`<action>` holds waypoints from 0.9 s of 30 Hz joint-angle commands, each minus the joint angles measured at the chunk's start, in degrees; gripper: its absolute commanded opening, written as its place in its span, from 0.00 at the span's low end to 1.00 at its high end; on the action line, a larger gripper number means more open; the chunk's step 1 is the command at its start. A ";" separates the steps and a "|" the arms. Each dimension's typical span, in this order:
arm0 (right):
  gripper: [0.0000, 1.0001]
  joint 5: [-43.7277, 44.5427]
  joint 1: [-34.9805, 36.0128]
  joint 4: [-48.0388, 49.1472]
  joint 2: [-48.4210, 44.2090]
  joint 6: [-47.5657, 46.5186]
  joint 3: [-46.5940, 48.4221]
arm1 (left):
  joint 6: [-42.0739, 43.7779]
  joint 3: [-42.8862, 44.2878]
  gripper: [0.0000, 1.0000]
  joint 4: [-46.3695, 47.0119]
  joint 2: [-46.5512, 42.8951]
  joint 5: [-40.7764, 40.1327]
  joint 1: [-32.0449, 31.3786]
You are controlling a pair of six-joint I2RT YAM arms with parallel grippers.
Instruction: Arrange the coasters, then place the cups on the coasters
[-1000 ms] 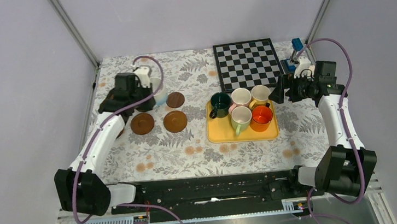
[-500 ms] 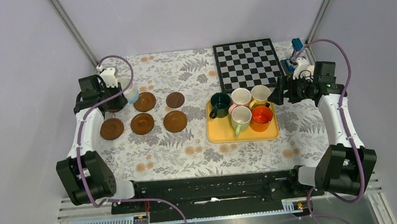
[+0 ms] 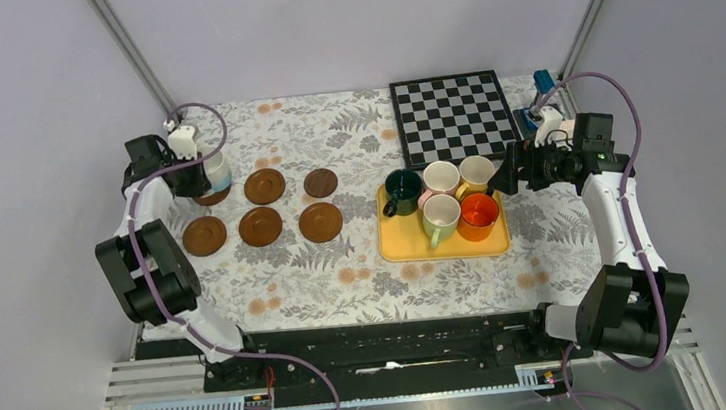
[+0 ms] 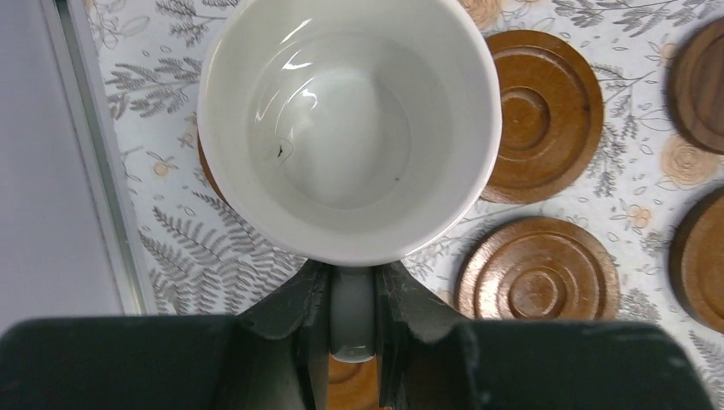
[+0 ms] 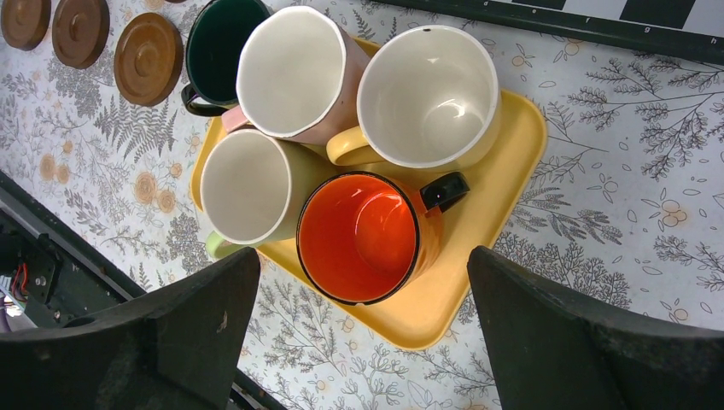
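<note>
My left gripper [image 4: 352, 282] is shut on the handle of the white, pale-blue cup [image 4: 350, 128], which hangs over the far-left back coaster [image 4: 203, 162]; only that coaster's edge shows, and contact cannot be told. In the top view this cup [image 3: 216, 169] sits at the table's left edge, with more brown coasters [image 3: 265, 185] [image 3: 320, 182] [image 3: 261, 226] beside it. My right gripper [image 5: 367, 342] stands open above the orange cup [image 5: 363, 235]. The dark green [image 5: 224, 47], pink [image 5: 294, 73], cream-yellow [image 5: 427, 85] and light green [image 5: 248, 184] cups stand on the same tray.
A yellow tray [image 3: 399, 250] holds the cups at centre right. A chessboard [image 3: 453, 116] lies at the back right, with a small blue object [image 3: 543, 80] beyond it. A metal frame post [image 4: 94, 154] runs close along the left of the held cup.
My left arm swung left with the cup, from beside the middle back coaster to the far-left one. The right arm stayed where it was, open.
</note>
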 commanded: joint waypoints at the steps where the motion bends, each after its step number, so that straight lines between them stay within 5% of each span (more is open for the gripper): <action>1: 0.98 -1.34 0.18 -0.73 -0.88 -1.00 0.80 | 5.29 8.00 0.00 2.71 2.40 4.58 2.10; 27: 0.98 -1.34 0.18 -0.65 -0.32 -0.65 0.83 | 12.49 9.41 0.00 3.62 10.49 11.76 7.46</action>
